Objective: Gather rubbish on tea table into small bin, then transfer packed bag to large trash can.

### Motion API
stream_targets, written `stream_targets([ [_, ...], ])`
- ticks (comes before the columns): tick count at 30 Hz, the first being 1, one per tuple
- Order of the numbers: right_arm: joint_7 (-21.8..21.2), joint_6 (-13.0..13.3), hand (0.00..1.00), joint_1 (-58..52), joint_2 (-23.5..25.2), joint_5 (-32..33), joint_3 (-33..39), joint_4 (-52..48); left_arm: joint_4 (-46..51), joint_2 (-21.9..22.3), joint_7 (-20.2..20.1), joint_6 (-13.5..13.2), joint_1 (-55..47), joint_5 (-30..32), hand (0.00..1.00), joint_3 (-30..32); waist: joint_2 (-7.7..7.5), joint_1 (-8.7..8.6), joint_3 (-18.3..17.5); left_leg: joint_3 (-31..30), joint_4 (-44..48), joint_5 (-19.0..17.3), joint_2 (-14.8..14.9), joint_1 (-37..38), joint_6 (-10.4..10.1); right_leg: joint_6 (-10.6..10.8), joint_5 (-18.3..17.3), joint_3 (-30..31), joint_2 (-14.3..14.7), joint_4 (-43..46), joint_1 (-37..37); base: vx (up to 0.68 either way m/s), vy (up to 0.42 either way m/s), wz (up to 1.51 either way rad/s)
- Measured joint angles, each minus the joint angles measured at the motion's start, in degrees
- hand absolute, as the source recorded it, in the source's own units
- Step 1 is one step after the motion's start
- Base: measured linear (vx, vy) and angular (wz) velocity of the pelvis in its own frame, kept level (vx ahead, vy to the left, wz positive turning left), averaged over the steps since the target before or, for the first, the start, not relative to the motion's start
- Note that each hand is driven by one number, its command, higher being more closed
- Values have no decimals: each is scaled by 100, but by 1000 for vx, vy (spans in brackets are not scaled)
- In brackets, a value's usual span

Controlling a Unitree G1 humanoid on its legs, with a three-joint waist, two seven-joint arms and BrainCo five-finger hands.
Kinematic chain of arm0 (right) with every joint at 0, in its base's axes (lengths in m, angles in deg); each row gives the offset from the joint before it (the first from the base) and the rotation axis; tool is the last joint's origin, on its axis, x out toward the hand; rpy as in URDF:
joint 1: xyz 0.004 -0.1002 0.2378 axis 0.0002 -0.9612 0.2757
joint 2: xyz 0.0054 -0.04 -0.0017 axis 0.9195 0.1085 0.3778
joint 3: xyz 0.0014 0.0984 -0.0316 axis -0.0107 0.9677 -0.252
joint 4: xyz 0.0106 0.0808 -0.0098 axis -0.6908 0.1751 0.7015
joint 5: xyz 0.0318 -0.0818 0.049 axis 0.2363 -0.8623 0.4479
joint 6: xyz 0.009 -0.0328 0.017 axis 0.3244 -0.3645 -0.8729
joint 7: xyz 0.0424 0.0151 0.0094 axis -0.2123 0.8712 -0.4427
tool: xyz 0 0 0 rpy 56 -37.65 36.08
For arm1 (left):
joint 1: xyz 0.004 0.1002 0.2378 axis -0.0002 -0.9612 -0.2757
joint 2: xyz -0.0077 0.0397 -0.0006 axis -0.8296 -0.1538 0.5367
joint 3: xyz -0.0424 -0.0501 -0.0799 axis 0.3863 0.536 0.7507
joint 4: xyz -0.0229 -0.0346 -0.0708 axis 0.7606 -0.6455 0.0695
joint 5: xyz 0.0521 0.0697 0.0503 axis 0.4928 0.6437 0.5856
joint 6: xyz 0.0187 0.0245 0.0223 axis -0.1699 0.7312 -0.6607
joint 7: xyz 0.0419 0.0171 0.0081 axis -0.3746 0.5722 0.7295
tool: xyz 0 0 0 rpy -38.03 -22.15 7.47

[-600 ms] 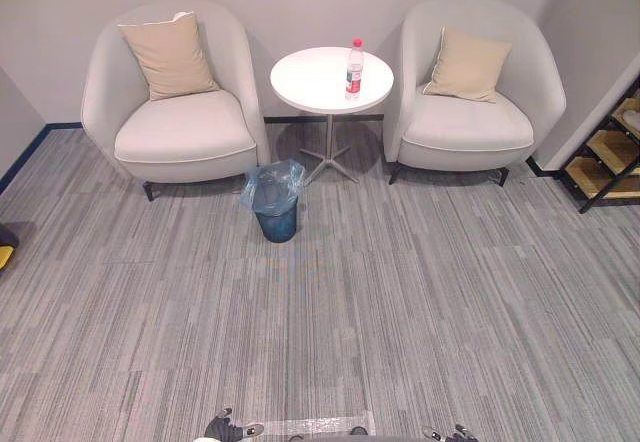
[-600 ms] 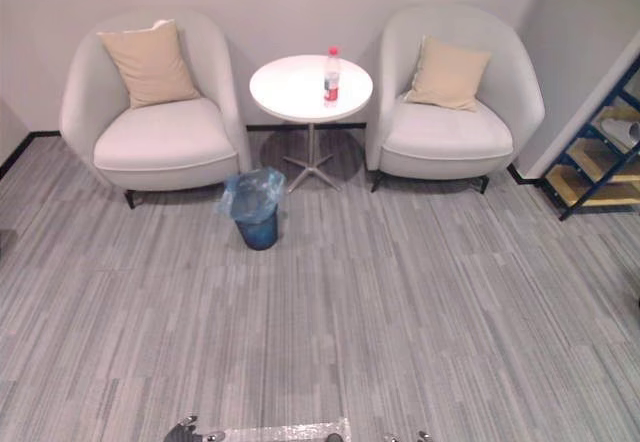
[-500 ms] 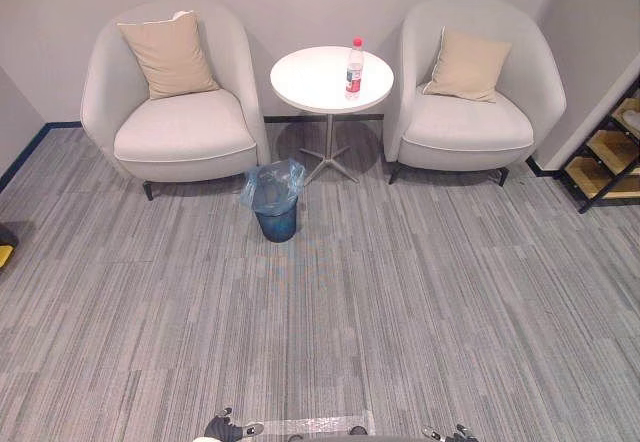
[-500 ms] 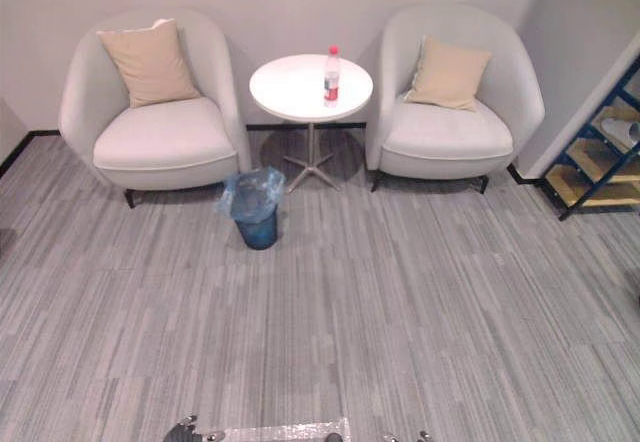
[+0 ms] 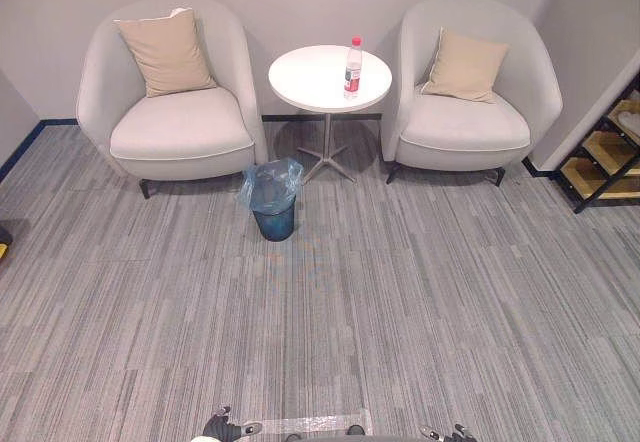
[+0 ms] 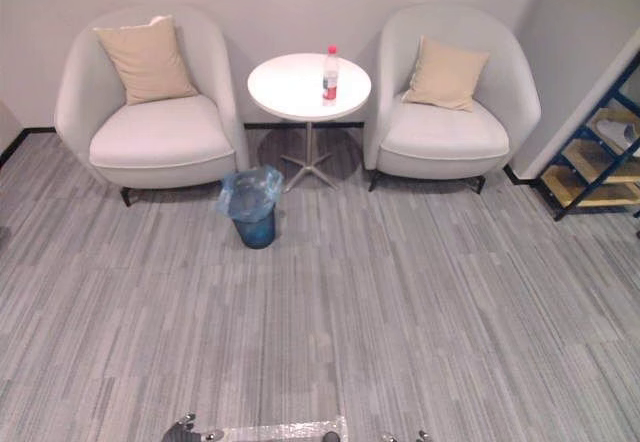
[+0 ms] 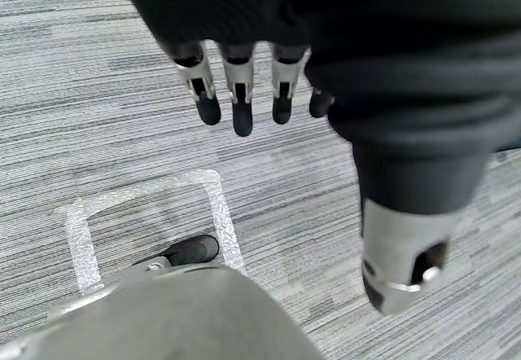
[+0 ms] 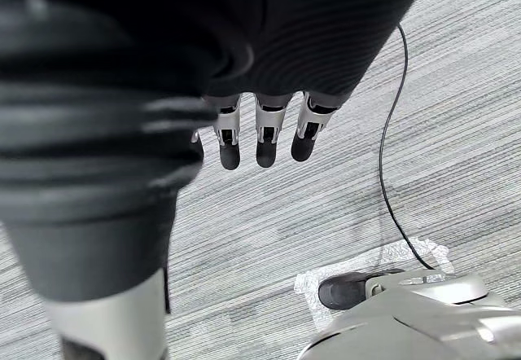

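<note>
I judge the job barely begun. The one piece of rubbish I can make out, a clear bottle [image 5: 352, 67] with a red cap, stands upright on the round white tea table [image 5: 305, 80], toward its right side. The small bin [image 5: 273, 202], dark blue and lined with a pale blue bag, sits on the carpet just in front of the table's foot, toward the left armchair [image 5: 178, 134]. Nothing has gone into it that I can see from here, though its inside is too small to read. So everything is left: walk up, pick the bottle, drop it in the bin, lift the bag out and carry it to the large trash can.

Both arms hang at my sides, well short of the table. My left hand [image 7: 241, 91] points down at the grey carpet with its fingers straight and slack, thumb apart, holding nothing. My right hand [image 8: 266, 136] is the same: fingers loose in a row, empty, above bare floor
</note>
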Motion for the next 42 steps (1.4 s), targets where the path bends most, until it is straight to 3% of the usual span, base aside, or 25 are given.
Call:
stream_targets([
  [13,-9,-32,0,188,15,-26,-48,72,37,-49,4,3,156,-41,0,114,-93,6,126,651,155,-95,22,-322,30,25,184,614,29,12,-518,-42,-5,-26],
  [19,-19,-29,0,229,4,-24,-43,-144,100,-22,7,4,285,-132,0,109,-8,-34,248,727,701,-405,137,-559,-41,-38,-197,478,39,616,-760,33,-22,-2],
  [22,-28,-24,0,206,6,8,-26,-146,177,19,4,3,427,-145,0,116,-5,-37,293,610,1434,-779,314,-813,-191,-115,-473,223,77,878,-774,79,-74,32],
  [24,-25,-3,0,230,67,25,11,-154,321,51,-2,-5,488,-217,0,219,-90,-29,334,754,2577,-958,494,-1271,-434,-267,-671,185,86,980,-718,77,-129,19],
  [27,5,55,0,238,38,129,40,-337,612,300,6,-19,485,-307,0,763,-16,28,561,917,4799,-1016,949,-2012,-368,-402,-939,299,120,1363,-382,147,-93,-15],
  [30,24,61,0,236,38,133,204,-378,683,550,5,-30,503,-415,0,784,65,14,584,882,4806,-1243,987,-2403,-354,-464,-1195,461,-8,1486,-139,236,20,-24],
  [33,96,59,0,280,51,132,225,-366,750,579,5,-112,506,-467,0,781,66,63,589,701,3504,-1023,613,-2680,-304,-403,-1403,664,-218,1380,14,283,121,-28],
  [35,128,61,0,336,41,131,233,-337,744,608,23,-127,516,-495,0,782,81,87,585,396,2408,-510,284,-2674,-378,-267,-1528,785,-351,1253,177,362,204,-39],
  [36,128,62,0,364,-4,129,223,-310,736,658,27,-128,499,-544,0,794,150,136,561,208,2004,-175,232,-2613,-302,-191,-1672,928,-332,1218,226,413,283,-66],
  [37,131,58,0,407,19,124,221,-251,741,640,26,-127,495,-590,0,796,102,175,528,226,2227,25,153,-2610,-34,-103,-1849,1058,-417,1327,278,435,286,-64],
  [39,115,64,0,479,252,114,231,-278,730,552,25,-121,552,-583,0,794,-114,187,448,444,2507,-401,21,-2661,49,21,-1935,1104,-605,1797,133,505,220,-40],
  [40,111,63,0,488,327,105,241,-292,728,549,23,-117,571,-582,0,791,-139,206,439,517,2524,-473,6,-2610,61,40,-1926,1115,-632,2118,-8,595,215,-46],
  [42,41,43,0,535,374,33,254,-314,614,546,18,-91,613,-583,0,782,-151,254,458,749,2450,-669,-15,-2159,240,546,-1698,1219,-675,3645,-569,454,163,-47],
])
